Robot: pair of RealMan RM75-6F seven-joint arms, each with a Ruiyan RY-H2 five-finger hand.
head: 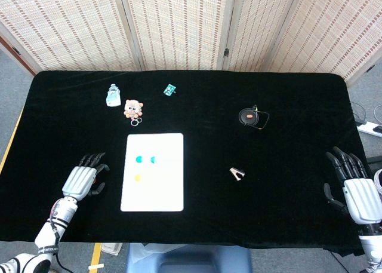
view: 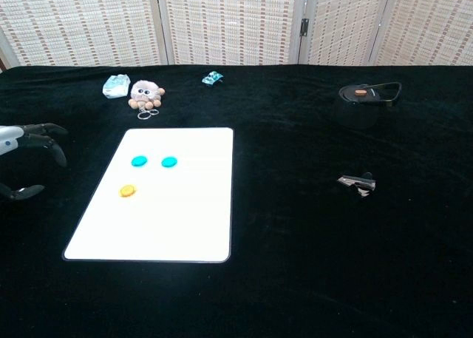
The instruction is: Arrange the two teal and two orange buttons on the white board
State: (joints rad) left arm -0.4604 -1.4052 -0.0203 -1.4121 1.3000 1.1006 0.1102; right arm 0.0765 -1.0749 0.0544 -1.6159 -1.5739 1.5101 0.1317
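The white board [head: 161, 192] lies left of the table's middle. On its far part sit two teal buttons [head: 139, 159] [head: 152, 159], shown again in the chest view [view: 139, 161] [view: 169, 161]. One orange button [head: 137, 178] [view: 128, 191] lies on the board just nearer than the left teal one. No second orange button shows in either view. My left hand [head: 82, 178] [view: 26, 160] hovers over the black cloth left of the board, fingers apart and nothing visible in them. My right hand [head: 352, 189] is at the table's right edge, fingers extended and empty.
Beyond the board are a plush toy with a key ring [head: 133, 109], a small pale packet [head: 113, 95] and a teal clip [head: 170, 90]. A black round case [head: 250, 117] and a metal clip [head: 237, 174] lie to the right. The table is covered in black cloth.
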